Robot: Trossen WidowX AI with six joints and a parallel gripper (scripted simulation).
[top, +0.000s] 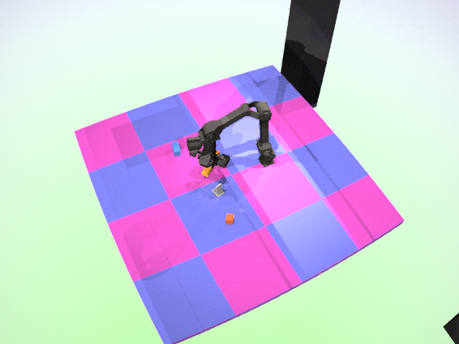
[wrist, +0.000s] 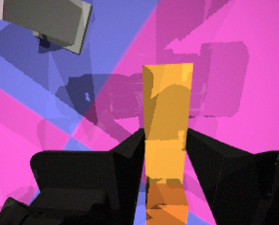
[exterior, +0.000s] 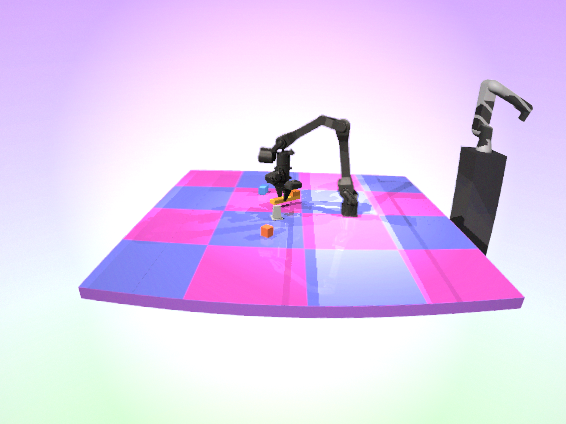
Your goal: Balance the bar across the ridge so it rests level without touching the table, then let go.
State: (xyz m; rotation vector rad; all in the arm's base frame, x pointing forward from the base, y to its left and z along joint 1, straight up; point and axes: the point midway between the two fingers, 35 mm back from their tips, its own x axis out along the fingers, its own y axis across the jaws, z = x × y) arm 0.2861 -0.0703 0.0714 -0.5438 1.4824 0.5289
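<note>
My gripper (top: pixel 212 166) (exterior: pixel 285 199) (wrist: pixel 163 132) is closed around the yellow-orange bar (top: pixel 206 172) (exterior: pixel 279 200) (wrist: pixel 167 110), near the grey ridge (top: pixel 219 191) (exterior: pixel 277 213) (wrist: pixel 47 20). The grasp looks done; carrying, balancing it level across the ridge and letting go remain.

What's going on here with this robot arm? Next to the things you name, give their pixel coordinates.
The arm's gripper (top: pixel 208 169) (exterior: pixel 285 199) (wrist: pixel 163 132) is shut on a yellow bar (top: pixel 206 172) (exterior: pixel 276 201) (wrist: pixel 165 107) with an orange block at one end (exterior: pixel 295 194) (wrist: pixel 166 204). The bar isn't on the small grey ridge (top: pixel 219 189) (exterior: pixel 277 213) (wrist: pixel 45 22) yet, so balancing it there and letting go remain to be done. A blue block (top: pixel 176 148) (exterior: pixel 263 190) and an orange-red cube (top: pixel 229 219) (exterior: pixel 267 231) sit apart on the checkered table (top: pixel 239 284) (exterior: pixel 250 275).
</note>
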